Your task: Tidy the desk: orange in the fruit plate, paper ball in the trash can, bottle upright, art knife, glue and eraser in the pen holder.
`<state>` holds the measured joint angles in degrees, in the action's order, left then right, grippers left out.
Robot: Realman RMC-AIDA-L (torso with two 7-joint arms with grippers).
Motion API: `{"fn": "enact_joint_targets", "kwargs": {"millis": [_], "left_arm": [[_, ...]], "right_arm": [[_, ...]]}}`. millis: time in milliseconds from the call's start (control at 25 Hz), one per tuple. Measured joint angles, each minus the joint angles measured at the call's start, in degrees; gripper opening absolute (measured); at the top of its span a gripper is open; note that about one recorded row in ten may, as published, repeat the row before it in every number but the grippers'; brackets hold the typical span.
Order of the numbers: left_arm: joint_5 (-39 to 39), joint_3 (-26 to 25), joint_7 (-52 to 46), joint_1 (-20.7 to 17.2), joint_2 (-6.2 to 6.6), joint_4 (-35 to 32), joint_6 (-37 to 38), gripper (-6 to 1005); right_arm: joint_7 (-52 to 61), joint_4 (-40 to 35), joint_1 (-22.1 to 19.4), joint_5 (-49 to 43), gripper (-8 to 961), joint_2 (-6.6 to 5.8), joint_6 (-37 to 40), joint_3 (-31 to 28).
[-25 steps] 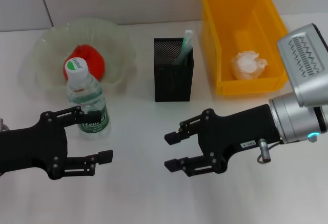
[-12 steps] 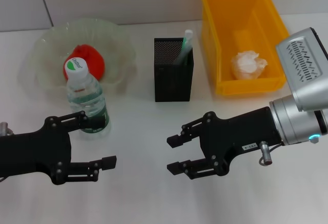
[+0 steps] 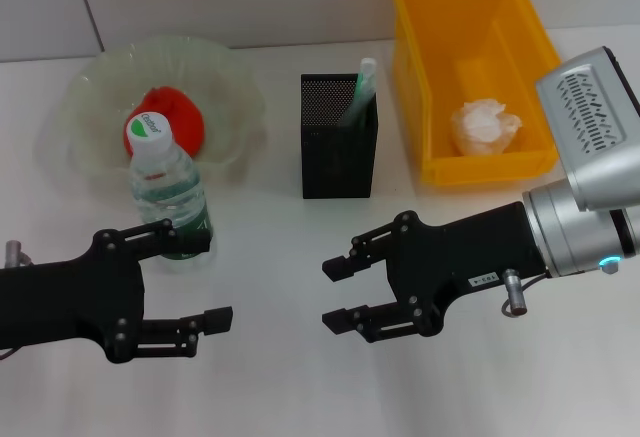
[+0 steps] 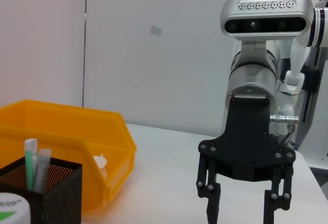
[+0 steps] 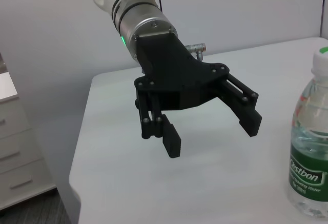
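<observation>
The bottle (image 3: 170, 195) stands upright just in front of the clear fruit plate (image 3: 100, 87), which holds the orange (image 3: 172, 115). The paper ball (image 3: 486, 125) lies in the yellow trash can (image 3: 470, 17). Pale green and white sticks (image 3: 362, 85) poke out of the black mesh pen holder (image 3: 339, 147); I cannot tell art knife from glue, and the eraser is hidden. My left gripper (image 3: 211, 280) is open and empty, its far finger close to the bottle's base. My right gripper (image 3: 332, 295) is open and empty in front of the pen holder, facing the left gripper (image 5: 211, 137).
A white wall runs behind the plate, holder and trash can. Bare white table (image 3: 270, 377) lies between the two grippers and along the front edge. In the left wrist view the right gripper (image 4: 242, 215) hangs beside the trash can (image 4: 66, 131).
My left gripper has slid a little toward the front and right, staying open. The right gripper has hardly moved.
</observation>
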<state>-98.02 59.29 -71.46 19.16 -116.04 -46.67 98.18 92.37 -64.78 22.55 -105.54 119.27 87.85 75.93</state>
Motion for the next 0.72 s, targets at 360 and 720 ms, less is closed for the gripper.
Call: {"fn": "enact_joint_targets", "kwargs": {"millis": [360,720], "left_arm": [[-0.1,0.0,0.0,0.0,-0.25,0.1,0.0,861],[-0.1,0.0,0.0,-0.4,-0.32,0.1,0.0,861]], "right_arm": [[0.0,0.0,0.1,0.2,523,0.04,0.0,0.0],[0.0,0.0,0.1,0.2,523,0.14,0.0,0.1]]}}
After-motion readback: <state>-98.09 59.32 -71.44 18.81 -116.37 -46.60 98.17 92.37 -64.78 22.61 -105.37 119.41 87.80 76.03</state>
